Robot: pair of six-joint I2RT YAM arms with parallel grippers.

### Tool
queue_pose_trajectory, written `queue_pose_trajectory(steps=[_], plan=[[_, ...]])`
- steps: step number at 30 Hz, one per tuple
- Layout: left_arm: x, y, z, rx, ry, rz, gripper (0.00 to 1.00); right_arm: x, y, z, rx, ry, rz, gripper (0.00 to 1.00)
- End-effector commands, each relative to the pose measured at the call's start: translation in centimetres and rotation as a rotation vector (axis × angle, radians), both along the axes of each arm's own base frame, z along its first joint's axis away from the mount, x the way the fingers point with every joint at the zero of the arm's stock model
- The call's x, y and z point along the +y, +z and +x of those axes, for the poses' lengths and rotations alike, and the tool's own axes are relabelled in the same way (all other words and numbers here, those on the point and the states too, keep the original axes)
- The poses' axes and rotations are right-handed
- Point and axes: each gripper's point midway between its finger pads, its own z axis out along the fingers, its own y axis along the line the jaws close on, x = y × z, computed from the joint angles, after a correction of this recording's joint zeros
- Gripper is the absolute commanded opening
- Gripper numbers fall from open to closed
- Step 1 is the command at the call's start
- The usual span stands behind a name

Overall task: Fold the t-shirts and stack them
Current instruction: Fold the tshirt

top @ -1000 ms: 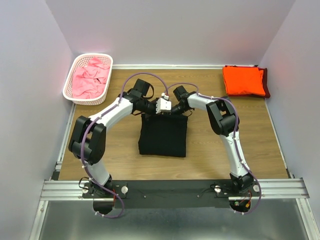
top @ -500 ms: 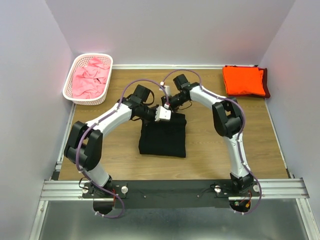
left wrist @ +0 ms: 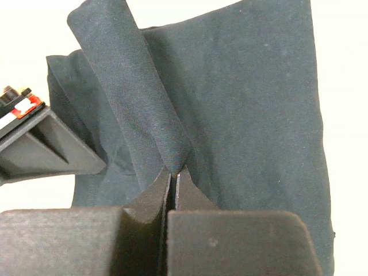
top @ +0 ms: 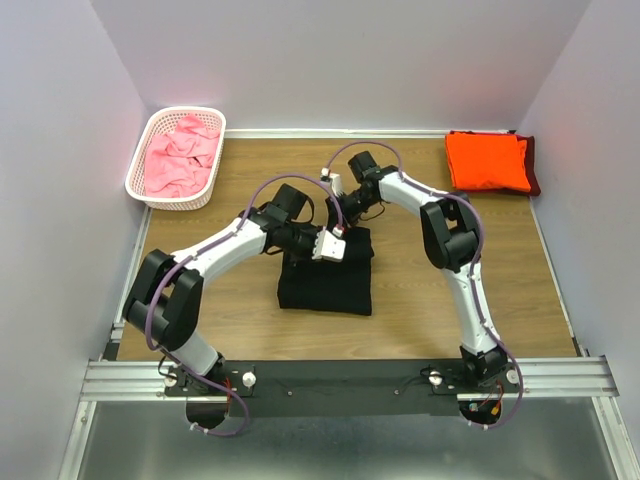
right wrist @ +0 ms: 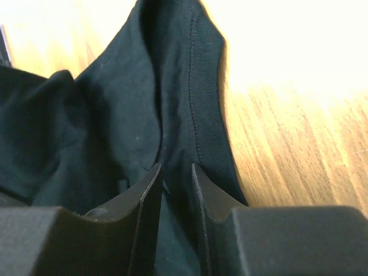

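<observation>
Black t-shirt (top: 325, 280) sits dead centre on the wooden table (top: 430, 300) in the overhead view, folded to a neat rectangle. The left gripper (top: 338, 248) is raised over its 12 o'clock edge. The right gripper (top: 342, 222) reaches in just beyond it, at that same edge. Up at 10 o'clock, a white lattice basket (top: 172, 202) holds crumpled pink t-shirts (top: 180, 160). Over at 2 o'clock, a folded orange t-shirt (top: 487, 160) lies on a dark maroon t-shirt (top: 534, 170), with only the maroon edge peeking out.

On to the left wrist view: the jaws are pressed tight together, pinching a raised ridge of the black cloth that runs off toward 11 o'clock. The rest of the shirt spreads flat toward 2 o'clock.

Right wrist view now: the 2 fingers stand a narrow slot apart, and a fold of the black shirt shows beyond that slot, not yet nipped between them. A stitched hem climbs toward 12 o'clock, with bare wood at 3 o'clock.
</observation>
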Motion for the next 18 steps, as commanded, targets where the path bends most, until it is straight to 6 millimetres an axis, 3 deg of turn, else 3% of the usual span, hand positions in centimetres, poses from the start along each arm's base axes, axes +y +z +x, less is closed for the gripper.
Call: queue_pose_trajectory(steps=[1, 9, 14, 18], plan=[[-0.5, 3.0, 1.3, -0.102, -0.004, -0.028, 0.0, -1.2, -3.6, -2.0, 0.073, 0.035, -0.057, 0.34], [-0.8, 5.6, 7.0, -0.176, 0.082, -0.058, 0.0, -1.7, -4.3, -4.3, 0.143, 0.069, -0.032, 0.32], [-0.4, 4.6, 9.6, -0.181, 0.106, -0.046, 0.0, -1.8, -4.1, -4.7, 0.15, 0.075, -0.024, 0.31], [-0.4, 3.2, 10.1, -0.186, 0.104, -0.038, 0.0, -1.7, -3.9, -4.5, 0.139, 0.076, -0.024, 0.31]])
